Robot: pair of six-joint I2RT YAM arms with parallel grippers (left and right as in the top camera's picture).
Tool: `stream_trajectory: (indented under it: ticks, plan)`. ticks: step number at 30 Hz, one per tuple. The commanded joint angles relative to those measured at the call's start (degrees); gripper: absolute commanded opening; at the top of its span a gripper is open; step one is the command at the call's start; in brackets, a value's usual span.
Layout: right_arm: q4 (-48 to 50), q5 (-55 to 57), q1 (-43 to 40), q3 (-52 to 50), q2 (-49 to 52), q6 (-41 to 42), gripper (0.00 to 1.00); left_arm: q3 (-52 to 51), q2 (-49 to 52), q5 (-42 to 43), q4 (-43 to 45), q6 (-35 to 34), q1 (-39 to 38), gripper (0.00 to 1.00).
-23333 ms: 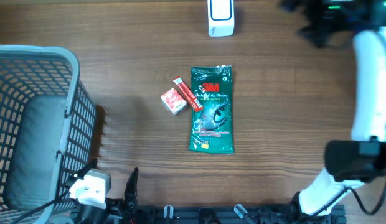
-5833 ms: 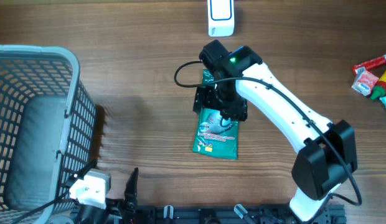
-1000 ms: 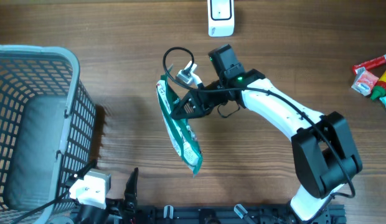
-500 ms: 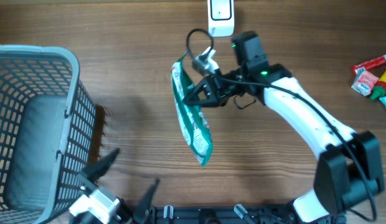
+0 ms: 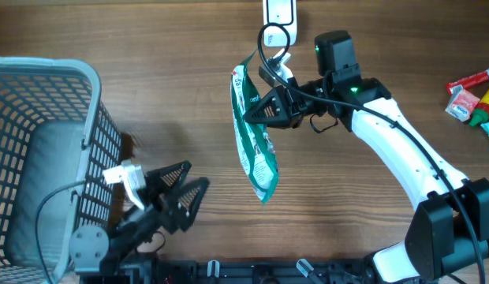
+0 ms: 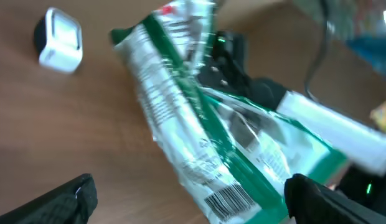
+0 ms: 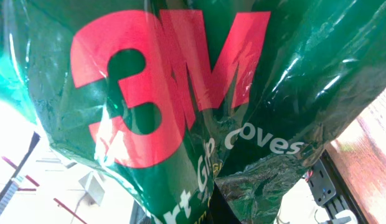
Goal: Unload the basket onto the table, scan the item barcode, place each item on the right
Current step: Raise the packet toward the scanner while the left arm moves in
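Dangling glove pack (image 5: 252, 134): held up off the surface near the middle of its far edge, top corner just beside the scanner (image 5: 278, 17), lower end hanging toward the near edge.
Barcode (image 6: 229, 202): printed at the pack's low end, as the left wrist view shows. That is the end furthest from the scanner, so a pass could miss it.
Film: creased and glossy. Glare or a fold across the bars could likely spoil a read.
Right fingers (image 5: 268, 110): clenched on the pack's upper part, pinching thin film only. A quick turn could let it slip or swing.
Right arm's cable (image 5: 270, 38): loops over the scanner's base in the overhead view — I cannot tell whether it touches, but a snag could topple the scanner.
Left fingers (image 5: 188, 192): released, spread wide, grasping nothing, near the pack's low end. Drifting closer could knock it.
Basket (image 5: 47, 75): at the surface's left edge — well apart, no hazard.
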Motion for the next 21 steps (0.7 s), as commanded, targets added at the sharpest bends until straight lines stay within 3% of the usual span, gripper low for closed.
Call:
stream_trajectory:
  ticks: [1, 6, 10, 12, 14, 21]
  plan:
    - [0.1, -3.7, 0.0, 0.2, -0.7, 0.5, 0.04, -0.5, 3.2, -2.6, 1.8, -11.7, 0.1, 1.0]
    - [0.1, -3.7, 0.0, 0.2, -0.7, 2.8, 0.04, -0.6, 12.3, -6.4, 4.3, -20.3, -0.4, 1.0]
    - [0.1, -3.7, 0.0, 0.2, -0.7, 3.2, 0.04, -0.6, 21.9, -6.5, 18.8, -22.7, -5.6, 0.94]
    - [0.1, -3.7, 0.0, 0.2, -0.7, 3.2, 0.04, -0.6, 30.2, -7.2, 33.5, -24.3, -11.7, 0.85]
    - [0.1, -3.7, 0.0, 0.2, -0.7, 3.5, 0.04, -0.6, 35.3, -8.6, 38.9, -27.7, -15.5, 0.85]
    - [0.2, -3.7, -1.2, 0.2, -0.7, 4.8, 0.04, -0.6, 52.0, -9.4, 42.4, -31.5, -23.5, 0.84]
